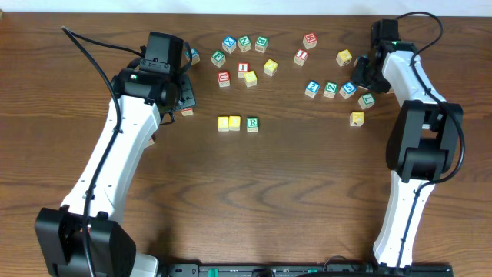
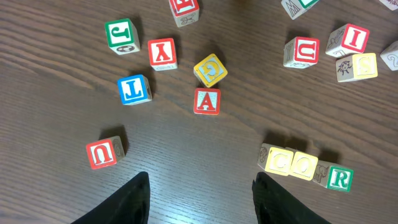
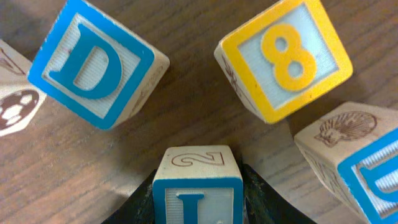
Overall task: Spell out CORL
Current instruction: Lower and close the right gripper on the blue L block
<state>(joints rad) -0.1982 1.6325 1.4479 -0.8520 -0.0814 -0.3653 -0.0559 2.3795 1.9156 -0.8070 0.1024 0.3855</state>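
A row of blocks lies mid-table: yellow C [image 1: 223,122], yellow O [image 1: 234,122] and green R [image 1: 253,124]. It also shows in the left wrist view as C [image 2: 278,160], O [image 2: 305,165], R [image 2: 339,178]. My left gripper [image 2: 200,199] is open and empty over bare wood, left of the row; in the overhead view it [image 1: 181,94] is at the back left. My right gripper [image 3: 198,208] is shut on a blue L block [image 3: 198,186] with a 2 on its side face, low at the table at the back right [image 1: 363,74].
A blue D block [image 3: 93,62] and a yellow 8 block [image 3: 286,56] lie close ahead of the held block, and another blue block [image 3: 354,155] lies to its right. Several loose letter blocks are scattered along the back, among them a red A [image 2: 206,101] and a red U [image 2: 102,153].
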